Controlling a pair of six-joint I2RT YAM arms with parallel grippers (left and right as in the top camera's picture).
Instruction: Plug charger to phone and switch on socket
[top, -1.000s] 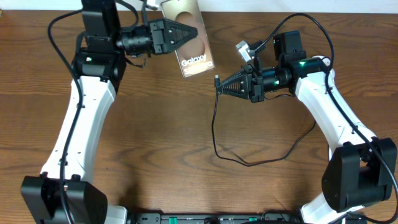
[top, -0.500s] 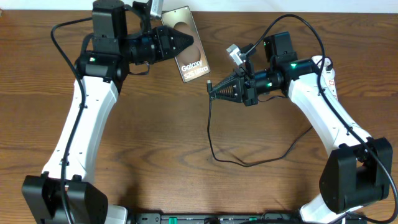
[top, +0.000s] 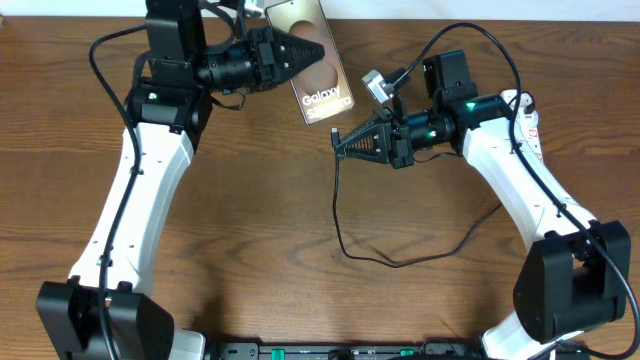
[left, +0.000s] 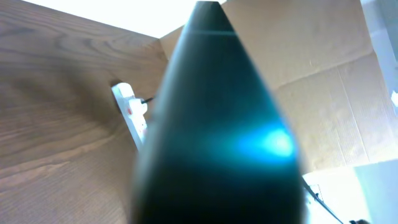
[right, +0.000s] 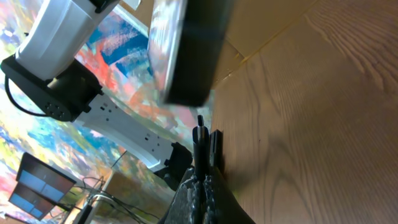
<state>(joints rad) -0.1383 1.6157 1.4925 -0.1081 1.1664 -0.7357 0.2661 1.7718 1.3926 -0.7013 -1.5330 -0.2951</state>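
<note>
Your left gripper (top: 312, 51) clamps the bronze-brown glossy phone (top: 327, 88) at the table's far edge; your right gripper (top: 340, 144) pinches the thin black charger cable (top: 337, 200) at its plug.

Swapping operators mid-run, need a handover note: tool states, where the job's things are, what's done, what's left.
Left tool: shut on the phone, held near the far edge of the table.
Right tool: shut on the charger at its plug end, tip aimed toward the phone; cable trails onto the table.
Socket: on the table, seen in the left wrist view.
Done: phone and charger both grasped.
Left: plug is apart from the phone; insert it, then switch on the socket.
</note>
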